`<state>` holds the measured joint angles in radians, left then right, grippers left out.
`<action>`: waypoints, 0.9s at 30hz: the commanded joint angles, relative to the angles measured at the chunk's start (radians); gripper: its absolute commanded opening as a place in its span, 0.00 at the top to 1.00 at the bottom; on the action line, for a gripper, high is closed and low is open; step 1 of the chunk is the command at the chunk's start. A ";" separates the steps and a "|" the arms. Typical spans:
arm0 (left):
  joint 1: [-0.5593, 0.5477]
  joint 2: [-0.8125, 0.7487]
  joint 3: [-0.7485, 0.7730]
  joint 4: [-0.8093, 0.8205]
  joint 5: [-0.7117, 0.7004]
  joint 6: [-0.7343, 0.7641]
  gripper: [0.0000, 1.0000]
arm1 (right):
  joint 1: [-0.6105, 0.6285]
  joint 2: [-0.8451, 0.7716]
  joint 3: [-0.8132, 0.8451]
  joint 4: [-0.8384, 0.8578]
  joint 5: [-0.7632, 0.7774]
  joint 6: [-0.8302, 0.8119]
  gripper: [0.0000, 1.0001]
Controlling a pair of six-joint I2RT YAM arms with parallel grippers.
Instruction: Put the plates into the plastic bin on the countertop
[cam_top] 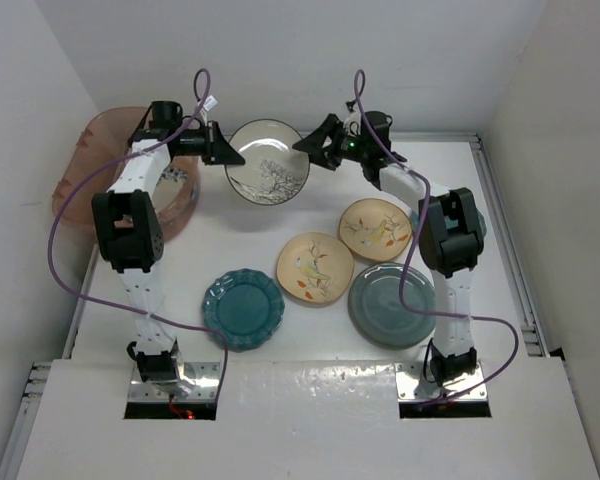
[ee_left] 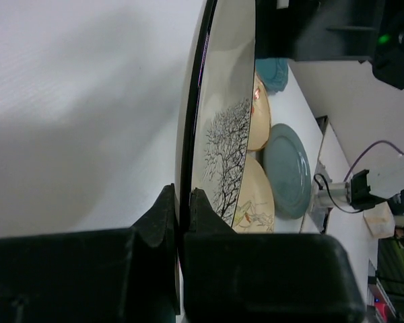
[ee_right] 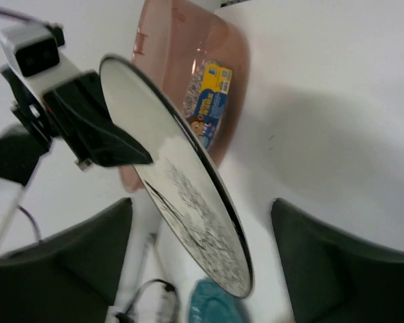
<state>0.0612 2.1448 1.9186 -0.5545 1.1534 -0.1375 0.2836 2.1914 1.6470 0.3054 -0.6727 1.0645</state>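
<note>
My left gripper (cam_top: 223, 150) is shut on the left rim of the white dark-rimmed plate (cam_top: 268, 160) with a black tree motif and holds it tilted above the countertop (cam_top: 230, 235). In the left wrist view its jaws (ee_left: 182, 205) pinch the plate's rim (ee_left: 222, 101). My right gripper (cam_top: 318, 143) is open at the plate's right edge; in the right wrist view (ee_right: 202, 259) the plate (ee_right: 182, 195) stands between its spread fingers without touching them. The pink plastic bin (cam_top: 75, 185) stands at the far left, beside the left gripper, and also shows in the right wrist view (ee_right: 188, 60).
On the countertop lie a teal scalloped plate (cam_top: 243, 308), two cream-orange bird plates (cam_top: 315, 267) (cam_top: 375, 229) and a grey-green plate (cam_top: 392, 303). Another teal plate (cam_top: 478, 222) is partly hidden behind the right arm. A label (ee_right: 212, 94) shows on the bin. White walls enclose the space.
</note>
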 commanded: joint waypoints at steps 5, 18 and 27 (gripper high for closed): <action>0.251 -0.109 0.040 0.624 0.161 -0.478 1.00 | -0.017 -0.031 0.060 -0.055 0.068 0.003 0.01; 0.601 -0.172 -0.184 0.317 -0.093 -0.102 1.00 | -0.044 -0.131 -0.136 -0.141 0.087 -0.072 0.01; 0.614 -0.073 -0.233 0.297 -0.236 -0.044 1.00 | -0.075 -0.148 -0.119 -0.250 0.082 -0.135 0.03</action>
<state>0.6617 2.0888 1.6646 -0.3107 0.9058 -0.2184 0.2230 2.1113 1.5021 0.1005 -0.5938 0.9890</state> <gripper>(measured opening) 0.020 0.971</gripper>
